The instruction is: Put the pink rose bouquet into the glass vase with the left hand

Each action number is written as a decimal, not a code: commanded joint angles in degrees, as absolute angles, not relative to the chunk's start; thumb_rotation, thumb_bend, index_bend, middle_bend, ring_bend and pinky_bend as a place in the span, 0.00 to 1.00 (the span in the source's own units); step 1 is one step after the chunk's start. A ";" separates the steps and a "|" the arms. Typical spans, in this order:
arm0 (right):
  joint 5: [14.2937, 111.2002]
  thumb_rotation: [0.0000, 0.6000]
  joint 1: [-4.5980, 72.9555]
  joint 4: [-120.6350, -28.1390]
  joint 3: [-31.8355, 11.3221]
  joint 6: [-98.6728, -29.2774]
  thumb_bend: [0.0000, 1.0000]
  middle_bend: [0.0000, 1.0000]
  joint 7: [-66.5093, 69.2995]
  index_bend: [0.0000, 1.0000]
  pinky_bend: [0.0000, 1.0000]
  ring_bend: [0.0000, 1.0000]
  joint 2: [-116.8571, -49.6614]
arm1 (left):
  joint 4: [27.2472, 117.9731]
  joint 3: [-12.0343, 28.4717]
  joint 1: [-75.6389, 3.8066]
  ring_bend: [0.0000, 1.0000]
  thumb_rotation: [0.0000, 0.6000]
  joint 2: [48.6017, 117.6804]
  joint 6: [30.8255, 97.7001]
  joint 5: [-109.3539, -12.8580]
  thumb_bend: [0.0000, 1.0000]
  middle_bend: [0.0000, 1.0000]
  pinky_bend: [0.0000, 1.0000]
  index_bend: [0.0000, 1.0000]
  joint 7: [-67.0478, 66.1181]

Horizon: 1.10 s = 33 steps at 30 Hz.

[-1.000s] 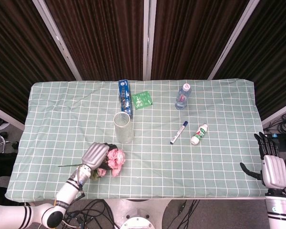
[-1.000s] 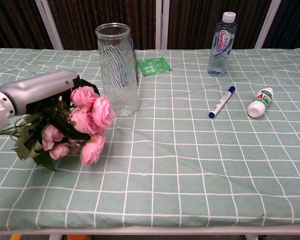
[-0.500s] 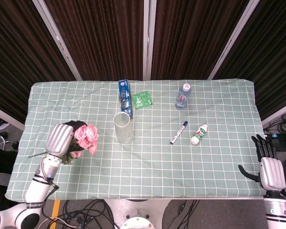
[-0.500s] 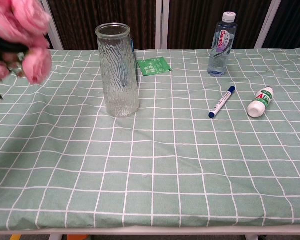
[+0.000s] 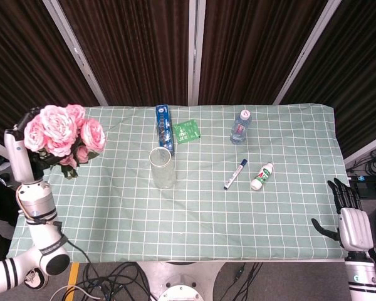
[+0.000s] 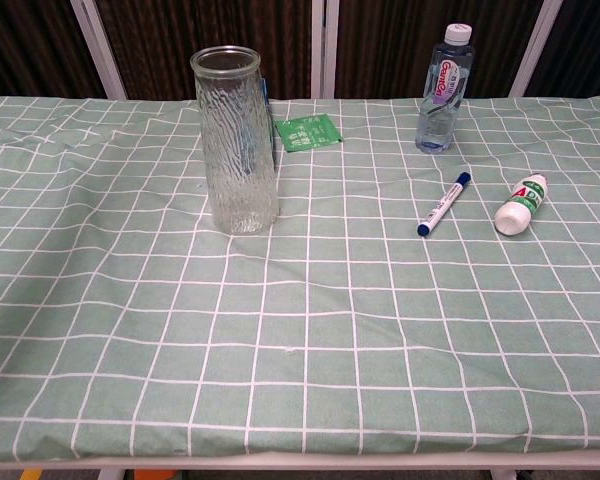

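Note:
The pink rose bouquet [image 5: 64, 133] is lifted high at the left of the head view, blooms up, held by my left hand [image 5: 20, 152], which is mostly hidden behind the flowers. The empty glass vase [image 5: 162, 167] stands upright on the table to the right of the bouquet; the chest view shows the vase [image 6: 235, 140] at left-centre, with neither bouquet nor left hand in frame. My right hand [image 5: 349, 219] hangs off the table's right front corner, fingers spread, holding nothing.
The table [image 5: 113, 213] wears a green checked cloth. A blue box [image 5: 163, 128] and a green packet [image 5: 187, 131] lie behind the vase. A water bottle [image 5: 240, 125] stands at the back right, with a blue marker [image 5: 235, 174] and a small white bottle [image 5: 261, 176] in front of it.
My left hand has raised the bouquet from the table's front left, up and further left, out of the chest view. The right hand has sunk slightly.

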State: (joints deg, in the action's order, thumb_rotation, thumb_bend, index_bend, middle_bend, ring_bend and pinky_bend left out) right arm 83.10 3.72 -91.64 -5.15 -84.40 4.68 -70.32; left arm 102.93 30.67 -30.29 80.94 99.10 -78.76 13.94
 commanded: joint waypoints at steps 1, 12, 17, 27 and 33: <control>83.13 1.00 3.85 -91.57 -5.16 -84.25 0.12 0.00 4.66 0.00 0.00 0.00 -70.45 | 106.49 36.71 -33.22 0.50 1.00 84.47 99.21 -74.57 0.17 0.50 0.64 0.50 20.53; 82.42 1.00 3.88 -91.72 -5.42 -84.02 0.12 0.00 4.57 0.00 0.00 0.00 -70.41 | 108.77 45.64 -41.50 0.48 1.00 91.69 93.73 -64.07 0.17 0.49 0.61 0.49 28.57; 81.92 1.00 3.54 -91.95 -5.39 -84.06 0.12 0.00 4.75 0.00 0.00 0.00 -69.83 | 104.53 45.37 -45.97 0.48 1.00 97.42 93.38 -64.27 0.17 0.49 0.61 0.49 31.21; 81.68 1.00 3.38 -91.89 -4.21 -82.44 0.12 0.00 4.83 0.00 0.00 0.00 -69.84 | 94.81 46.22 -51.19 0.48 1.00 104.21 88.64 -62.64 0.17 0.49 0.61 0.49 39.11; 80.09 1.00 3.11 -92.13 -4.84 -82.48 0.12 0.00 4.42 0.00 0.00 0.00 -69.87 | 88.62 45.22 -51.96 0.48 1.00 106.28 86.61 -62.65 0.17 0.48 0.61 0.48 42.25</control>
